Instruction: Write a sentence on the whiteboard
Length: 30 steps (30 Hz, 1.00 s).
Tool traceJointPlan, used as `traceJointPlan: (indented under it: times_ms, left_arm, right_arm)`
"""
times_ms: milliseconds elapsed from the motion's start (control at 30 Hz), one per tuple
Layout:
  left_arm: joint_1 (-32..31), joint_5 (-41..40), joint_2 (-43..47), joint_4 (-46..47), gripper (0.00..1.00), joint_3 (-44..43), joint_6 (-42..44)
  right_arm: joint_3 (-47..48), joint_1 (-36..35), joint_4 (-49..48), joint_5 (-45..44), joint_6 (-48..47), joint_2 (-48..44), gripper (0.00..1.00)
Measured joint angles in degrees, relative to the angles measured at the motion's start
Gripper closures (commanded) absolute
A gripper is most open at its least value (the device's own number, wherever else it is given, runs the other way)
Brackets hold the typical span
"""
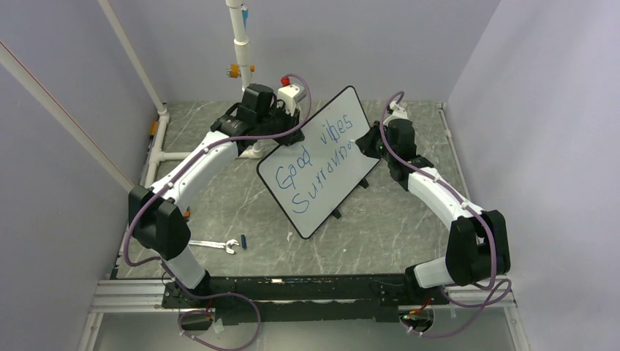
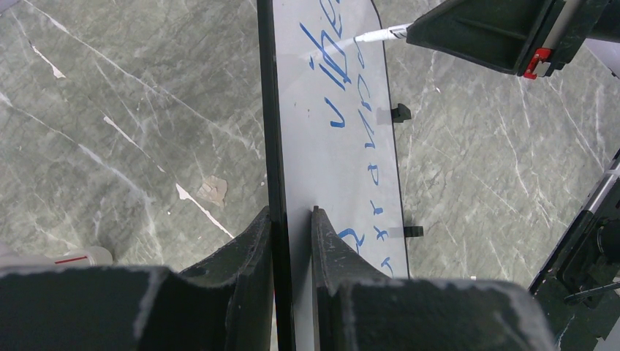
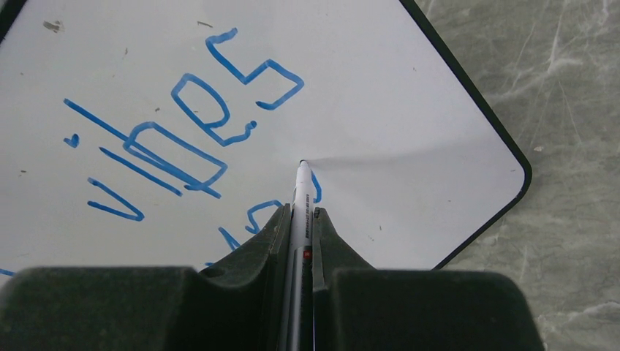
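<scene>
Grey marble tabletop (image 1: 219, 212), whiteboard (image 1: 329, 189) propped at its middle, tilted.
Left gripper (image 2: 291, 213) pinches the board's edge; right gripper (image 3: 300, 213) clamps a white marker (image 3: 301, 189), tip on the board beneath "vibes" of the blue sentence (image 1: 314, 162), second line possibly "Surround".

The whiteboard (image 1: 325, 197), white with a thin black frame and rounded corners, is standing tilted and turned diagonally on the desk (image 1: 219, 212). The sentence (image 1: 314, 157), in blue handwriting, is reading "Good vibes" above a second scrawled line.
</scene>
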State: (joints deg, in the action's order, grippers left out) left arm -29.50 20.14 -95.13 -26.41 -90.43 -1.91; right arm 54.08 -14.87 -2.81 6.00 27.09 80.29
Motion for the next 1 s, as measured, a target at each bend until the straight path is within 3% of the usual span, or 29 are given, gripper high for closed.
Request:
traceJointPlan:
  times_ms: [500,1000]
  left_arm:
    - [0.0,0.1,0.0,0.0,1.00,0.0,0.0]
    - [0.0,-0.1,0.0,-0.2,1.00,0.0,0.0]
  right_arm:
    - [1.6,0.0,0.1,0.4,0.5,0.3,1.00]
    - [-3.0,0.2,-1.0,-1.8,0.5,0.1,1.00]
